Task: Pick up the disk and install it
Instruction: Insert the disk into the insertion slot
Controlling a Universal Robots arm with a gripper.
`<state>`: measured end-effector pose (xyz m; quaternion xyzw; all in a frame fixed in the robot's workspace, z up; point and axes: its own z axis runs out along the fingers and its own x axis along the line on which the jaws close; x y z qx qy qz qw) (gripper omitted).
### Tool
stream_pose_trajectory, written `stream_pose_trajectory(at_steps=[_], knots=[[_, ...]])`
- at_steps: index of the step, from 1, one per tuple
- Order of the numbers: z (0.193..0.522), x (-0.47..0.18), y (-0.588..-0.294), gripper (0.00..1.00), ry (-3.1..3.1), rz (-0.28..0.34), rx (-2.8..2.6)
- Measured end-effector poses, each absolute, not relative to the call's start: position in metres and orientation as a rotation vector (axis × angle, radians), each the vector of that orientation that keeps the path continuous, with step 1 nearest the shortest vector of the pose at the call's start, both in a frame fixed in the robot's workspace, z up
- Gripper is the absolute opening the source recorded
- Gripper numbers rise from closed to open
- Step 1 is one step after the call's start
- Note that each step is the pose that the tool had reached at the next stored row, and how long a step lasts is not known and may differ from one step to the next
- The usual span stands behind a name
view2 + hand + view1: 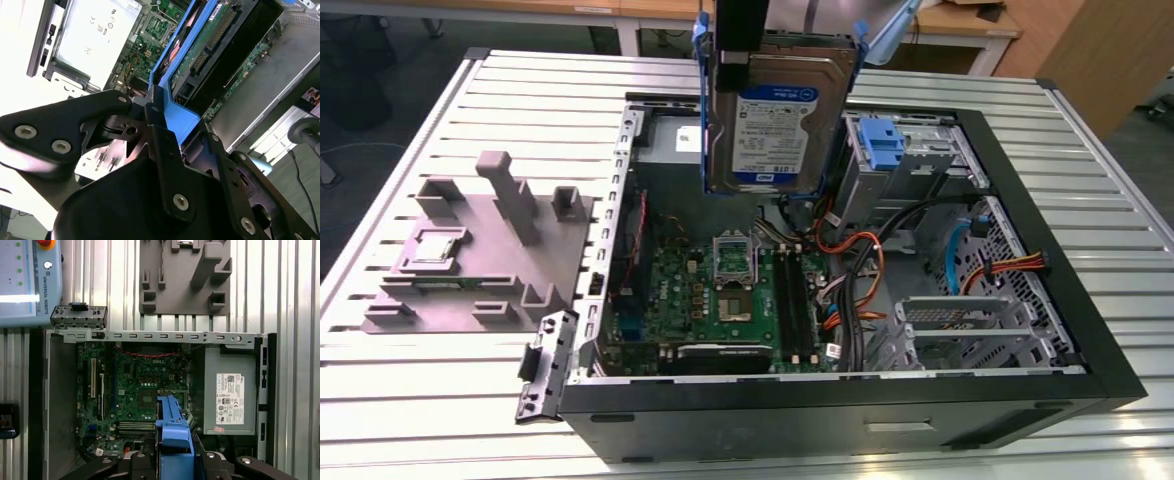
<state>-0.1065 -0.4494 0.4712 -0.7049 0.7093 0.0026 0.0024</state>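
The disk [781,120], a silver-grey hard drive with a white-and-blue label in a bright blue carrier frame, hangs upright in the air over the rear part of the open computer case [1067,300]. My gripper [744,40] comes down from above and is shut on the disk's upper edge. In the second wrist view the black fingers [160,135] clamp the blue frame, and the disk's [200,45] green circuit-board side faces the camera. In the first wrist view the blue frame [172,432] sticks out past my gripper [172,462], above the motherboard [140,390].
A metal drive bay with a lone blue bracket [887,150] stands in the case just to the exterior view's right of the disk. A grey power-supply box [230,395], cables [854,270], a grey fixture block [480,250] and a teach pendant [25,280] lie around.
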Motion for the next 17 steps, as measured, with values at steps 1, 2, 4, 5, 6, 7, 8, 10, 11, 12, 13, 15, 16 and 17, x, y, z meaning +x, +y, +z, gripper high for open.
stream_pose_trajectory(at_steps=[1,2,4,5,6,7,8,10,11,12,13,15,16,17], knots=[[0.471,-0.106,-0.45,0.36,2.225,0.008,-2.211],[0.471,-0.106,-0.45,0.36,2.225,0.008,-2.211],[0.471,-0.106,-0.45,0.36,2.225,0.008,-2.211],[0.471,-0.106,-0.45,0.36,2.225,0.008,-2.211],[0.471,-0.107,-0.45,0.36,2.225,0.008,-2.211],[0.471,-0.107,-0.45,0.36,2.225,0.008,-2.211],[0.471,-0.107,-0.45,0.36,2.225,0.008,-2.211],[0.471,-0.106,-0.45,0.36,2.225,0.008,-2.211],[0.471,-0.106,-0.45,0.36,2.225,0.008,-2.211],[0.471,-0.106,-0.451,0.36,2.225,0.008,-2.211],[0.471,-0.106,-0.453,0.36,2.225,0.008,-2.212],[0.471,-0.107,-0.458,0.36,2.225,0.008,-2.211],[0.471,-0.107,-0.461,0.36,2.225,0.008,-2.211],[0.471,-0.106,-0.464,0.36,2.225,0.008,-2.211]])
